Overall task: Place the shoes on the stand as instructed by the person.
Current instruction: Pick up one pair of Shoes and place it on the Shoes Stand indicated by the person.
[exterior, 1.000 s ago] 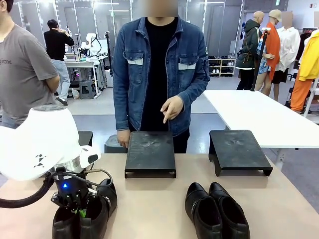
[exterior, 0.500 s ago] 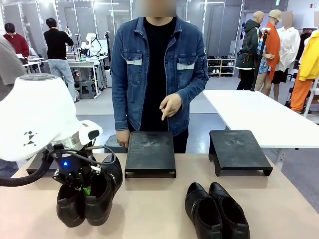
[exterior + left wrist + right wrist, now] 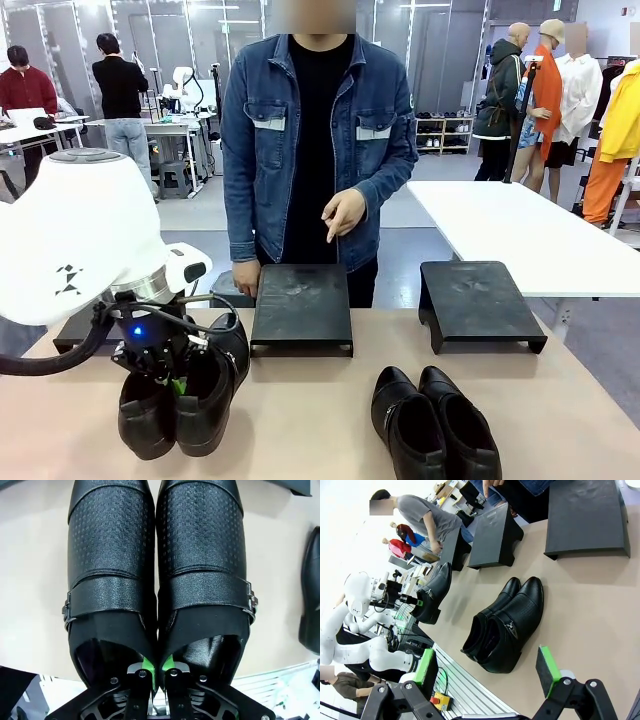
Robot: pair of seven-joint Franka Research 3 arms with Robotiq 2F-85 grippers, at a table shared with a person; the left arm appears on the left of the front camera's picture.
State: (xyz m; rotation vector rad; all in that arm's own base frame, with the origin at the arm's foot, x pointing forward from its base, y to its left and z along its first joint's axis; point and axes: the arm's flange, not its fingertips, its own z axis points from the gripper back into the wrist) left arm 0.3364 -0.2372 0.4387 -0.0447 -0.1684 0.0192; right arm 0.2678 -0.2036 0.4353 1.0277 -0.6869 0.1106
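My left gripper [image 3: 172, 382] is shut on the inner heel walls of the strapped pair of shoes [image 3: 185, 400] and holds both together, lifted clear of the table at the left. In the left wrist view the green fingertips [image 3: 148, 666] pinch those two walls of the strapped pair [image 3: 155, 575], toes pointing away. The second pair of shoes [image 3: 435, 425] rests on the table at the front right. The person's hand [image 3: 345, 215] points down at the middle stand [image 3: 300, 305]. My right gripper [image 3: 485, 680] hangs open above the table, short of the second pair [image 3: 505, 625].
Another black stand [image 3: 480, 300] sits at the right of the table, and a third one [image 3: 75, 332] at the left is partly hidden behind my left arm. The person's other hand [image 3: 247, 278] rests by the middle stand's left edge. Bare tabletop [image 3: 300, 420] lies between the two pairs.
My left arm has raised the strapped pair off the table and carried it slightly right. A bystander in grey at the far left has walked out of view.
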